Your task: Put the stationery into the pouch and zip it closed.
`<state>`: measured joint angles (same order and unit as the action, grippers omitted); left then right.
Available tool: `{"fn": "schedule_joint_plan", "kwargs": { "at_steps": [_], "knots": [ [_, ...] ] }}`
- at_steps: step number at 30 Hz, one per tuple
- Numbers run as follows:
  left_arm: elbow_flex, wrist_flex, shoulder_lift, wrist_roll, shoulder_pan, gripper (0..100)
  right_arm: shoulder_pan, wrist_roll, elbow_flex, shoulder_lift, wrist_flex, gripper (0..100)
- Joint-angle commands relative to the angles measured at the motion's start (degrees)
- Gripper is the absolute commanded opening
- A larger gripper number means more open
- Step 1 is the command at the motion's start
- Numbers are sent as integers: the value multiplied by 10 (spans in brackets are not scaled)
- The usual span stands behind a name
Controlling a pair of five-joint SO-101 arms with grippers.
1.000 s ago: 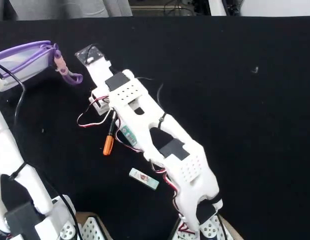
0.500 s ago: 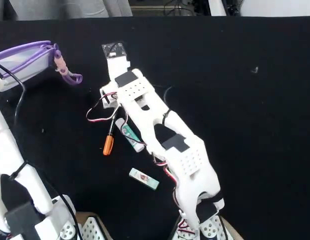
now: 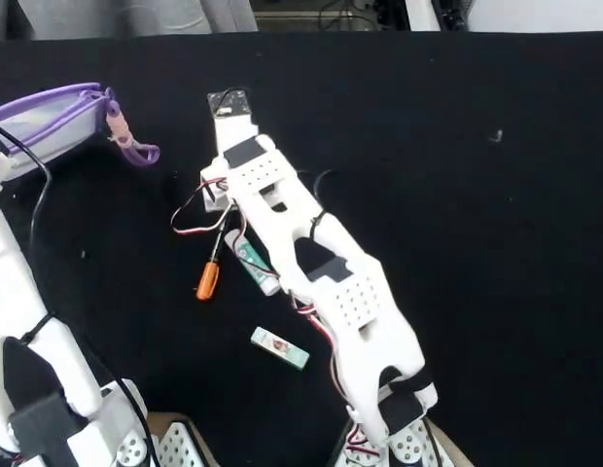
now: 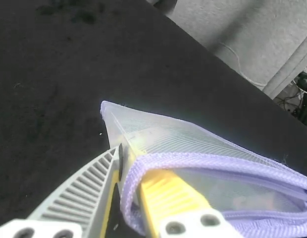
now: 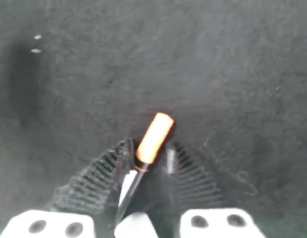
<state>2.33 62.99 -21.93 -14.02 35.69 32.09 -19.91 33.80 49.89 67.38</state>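
Currently, the right gripper (image 5: 149, 146) has its fingers partly open. They straddle the pen (image 5: 153, 136), and a narrow gap remains on one side of the barrel, so a firm hold is not confirmed. The pen lies on the surface (image 3: 477, 214) with its orange cap pointing away from the fingers.

The left gripper (image 4: 126, 158) has its fingers closed on one end of the pouch (image 4: 193, 144), one finger outside the wall and one inside the mouth. It holds the pouch at the far left of the surface, well apart from the pen.

A white-and-green tube (image 3: 255, 265) lies just beside the pen, partly under the right arm. A white-and-green block (image 3: 279, 347) lies nearer the arm bases.

Status, as a judgement: early stage. Three items are outside the pouch, none can be confirmed inside it, and its mouth appears unzipped. What is left is to secure and load the pen, load the tube and the block, then close the zip.

Materials:
- Pouch: clear ribbed plastic walls, woven purple zip tape, soft purple pull loop (image 3: 136, 151).
- Pen: slim black barrel, smooth round orange cap.
- Fingers: ribbed rigid plastic.
- Surface: matte black cloth.
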Motion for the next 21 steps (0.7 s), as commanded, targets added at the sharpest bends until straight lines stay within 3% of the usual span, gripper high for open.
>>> {"fn": "schedule_joint_plan", "kwargs": {
  "at_steps": [1, 13, 21],
  "knots": [
    [-10, -18, -11, -5, -7, 29, -1, -9, 56, 11, 20, 18],
    [-18, -11, -11, -5, -20, 29, -38, -4, 202, 45, 117, 11],
    [-123, 74, -10, -5, -102, 29, -104, 30, 494, 44, 288, 11]
  ]
}}
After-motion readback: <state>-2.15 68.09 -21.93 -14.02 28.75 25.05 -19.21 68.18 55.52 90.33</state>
